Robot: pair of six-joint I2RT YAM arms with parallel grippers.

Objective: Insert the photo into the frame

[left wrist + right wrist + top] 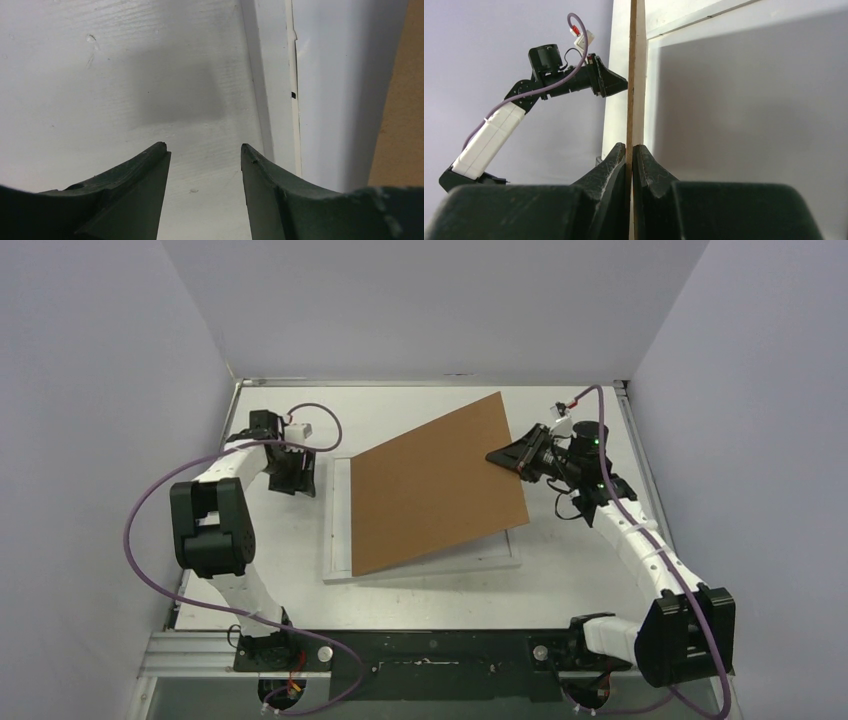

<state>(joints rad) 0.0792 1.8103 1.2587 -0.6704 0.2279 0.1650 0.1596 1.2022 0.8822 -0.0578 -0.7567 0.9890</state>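
Observation:
The brown cardboard backing board (pixel 440 485) is tilted up over the white frame (pixel 340 530), which lies flat on the table. Its right side is raised and its lower left edge is down near the frame. My right gripper (pixel 515 457) is shut on the board's right edge. The right wrist view shows the thin board edge (pixel 635 75) pinched between the fingers (pixel 630 149), with the frame (pixel 749 100) beyond. My left gripper (pixel 300 475) is open and empty just left of the frame's left edge (pixel 270 75). The photo is not visible in any view.
White table (pixel 280 570) enclosed by pale walls on three sides. The black arm mount bar (pixel 430 650) runs along the near edge. The left arm (pixel 569 80) shows in the right wrist view past the board. The board's brown edge (pixel 400 100) shows at the right of the left wrist view.

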